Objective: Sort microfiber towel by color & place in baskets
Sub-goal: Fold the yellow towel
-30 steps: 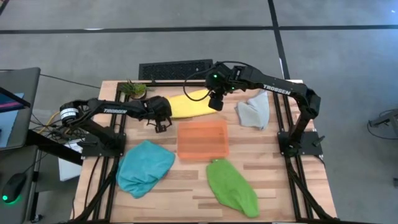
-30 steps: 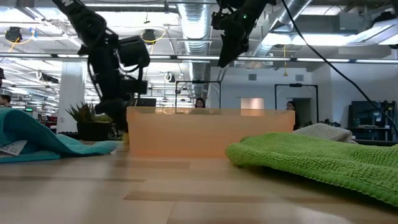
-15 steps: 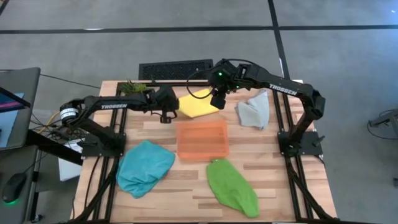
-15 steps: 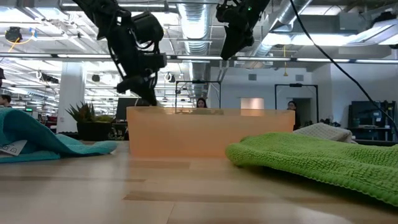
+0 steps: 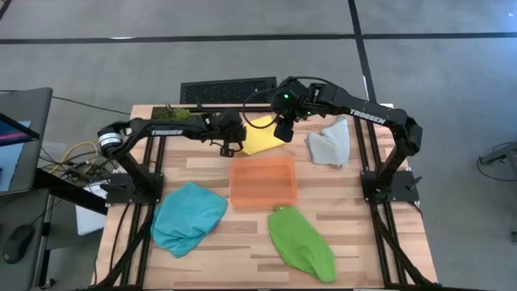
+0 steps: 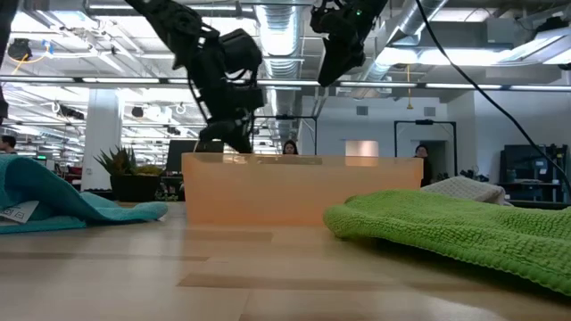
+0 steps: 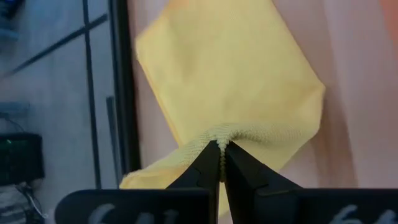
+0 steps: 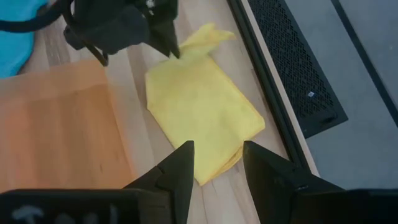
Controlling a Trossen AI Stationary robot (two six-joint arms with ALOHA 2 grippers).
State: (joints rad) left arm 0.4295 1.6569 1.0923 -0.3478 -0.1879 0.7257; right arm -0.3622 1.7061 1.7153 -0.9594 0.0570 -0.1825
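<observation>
I have the left hand (image 7: 220, 151) pinched shut on an edge of the yellow towel (image 5: 260, 137), and the cloth bunches into a small ridge right at the fingertips; my guess is that a thin fold like this is the easiest purchase on a flat microfiber sheet. The towel lies on the worktop (image 5: 210, 166) at the far side, just beyond the orange tray (image 5: 263, 183), so the grip sits on the side from which I could drag or lift it toward that tray. The right hand (image 8: 216, 160) hangs above the same towel with its fingers spread and nothing between them, and I read it as standing by. The teal towel (image 5: 187, 217), the green towel (image 5: 300, 241) and the grey towel (image 5: 329, 144) lie spread around the tray, each apart from it, and the tray looks to hold nothing. The small potted plant (image 5: 173, 115) stands at the far left corner, out of the way.

For writing, I can read "TROSSEN" in white along both forearms in the high view. A small tag shows on the teal towel in the low view, too small to read.
</observation>
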